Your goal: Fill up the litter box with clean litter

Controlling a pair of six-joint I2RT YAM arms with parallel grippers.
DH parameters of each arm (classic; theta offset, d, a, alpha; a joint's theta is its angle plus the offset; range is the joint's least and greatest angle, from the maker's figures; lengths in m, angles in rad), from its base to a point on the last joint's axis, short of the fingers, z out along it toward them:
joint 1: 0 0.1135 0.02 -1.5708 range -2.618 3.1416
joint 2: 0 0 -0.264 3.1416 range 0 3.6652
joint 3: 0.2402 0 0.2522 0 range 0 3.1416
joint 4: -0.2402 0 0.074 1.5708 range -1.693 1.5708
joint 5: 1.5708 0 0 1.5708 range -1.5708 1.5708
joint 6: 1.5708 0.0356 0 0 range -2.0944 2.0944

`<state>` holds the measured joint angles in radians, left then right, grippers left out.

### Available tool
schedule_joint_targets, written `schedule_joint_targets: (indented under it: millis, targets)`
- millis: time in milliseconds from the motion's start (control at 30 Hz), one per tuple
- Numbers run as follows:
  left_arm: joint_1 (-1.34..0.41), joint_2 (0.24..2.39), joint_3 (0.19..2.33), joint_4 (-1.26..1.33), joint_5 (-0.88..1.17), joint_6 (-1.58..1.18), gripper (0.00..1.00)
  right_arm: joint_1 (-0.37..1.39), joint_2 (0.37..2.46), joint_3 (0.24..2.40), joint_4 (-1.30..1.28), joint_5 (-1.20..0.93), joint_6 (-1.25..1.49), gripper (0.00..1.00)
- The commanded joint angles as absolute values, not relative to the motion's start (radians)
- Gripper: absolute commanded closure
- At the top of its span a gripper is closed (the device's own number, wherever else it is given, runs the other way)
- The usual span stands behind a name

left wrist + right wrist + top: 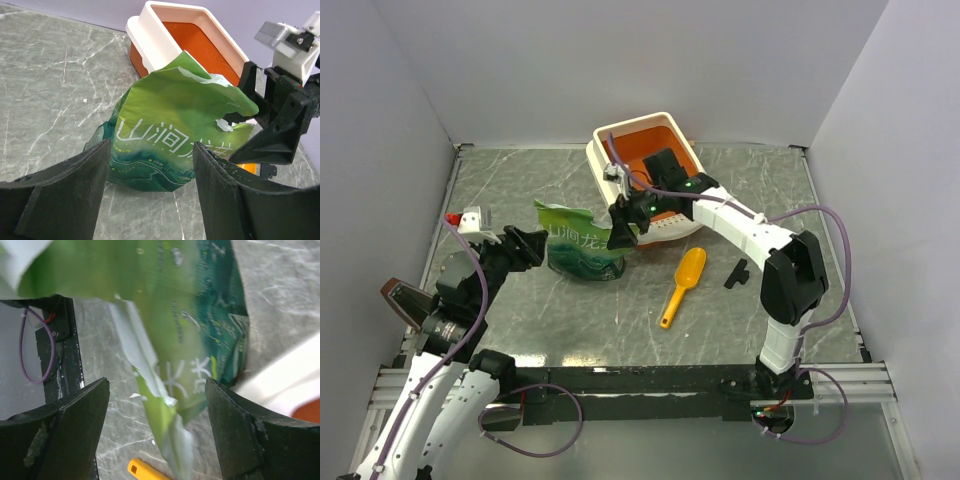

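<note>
My left gripper [151,150] stood spread left of the bag [582,250]; the right gripper [156,386], also spread, straddled its top edge.

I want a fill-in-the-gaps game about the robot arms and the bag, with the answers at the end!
1. The crinkly bag standing between the arms is ____ in colour.
2. The inside of the litter box is ____.
3. The scoop lies on the ____, not in the litter box.
4. The left gripper and the right gripper are both ____.

Missing words: green, orange, table, open.
</note>
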<state>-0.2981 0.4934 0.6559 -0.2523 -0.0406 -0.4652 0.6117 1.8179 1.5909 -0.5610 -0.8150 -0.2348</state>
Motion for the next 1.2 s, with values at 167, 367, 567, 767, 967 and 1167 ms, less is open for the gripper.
schedule_joint_targets:
  millis: [167, 367, 567, 767, 967, 1167]
  targets:
    - [-0.299, 0.468, 0.652, -0.23, -0.055, -0.453, 0.29, 0.755, 1.701, 1.499, -0.509, -0.528, -0.265, 0.72]
    - [-0.299, 0.448, 0.653, -0.238, -0.087, -0.451, 0.29, 0.891, 1.614, 1.447, -0.436, -0.111, -0.187, 1.0]
    - [-0.299, 0.422, 0.65, -0.241, -0.121, -0.451, 0.29, 0.989, 1.554, 1.433, -0.4, 0.153, -0.01, 1.0]
    - [-0.299, 0.417, 0.652, -0.244, -0.135, -0.449, 0.29, 1.058, 1.528, 1.404, -0.391, 0.36, 0.199, 1.0]
    - [-0.299, 0.416, 0.652, -0.245, -0.14, -0.448, 0.29, 1.084, 1.56, 1.43, -0.431, 0.371, 0.278, 1.0]
    - [-0.299, 0.41, 0.65, -0.245, -0.132, -0.446, 0.29, 1.092, 1.545, 1.436, -0.426, 0.334, 0.239, 0.66]
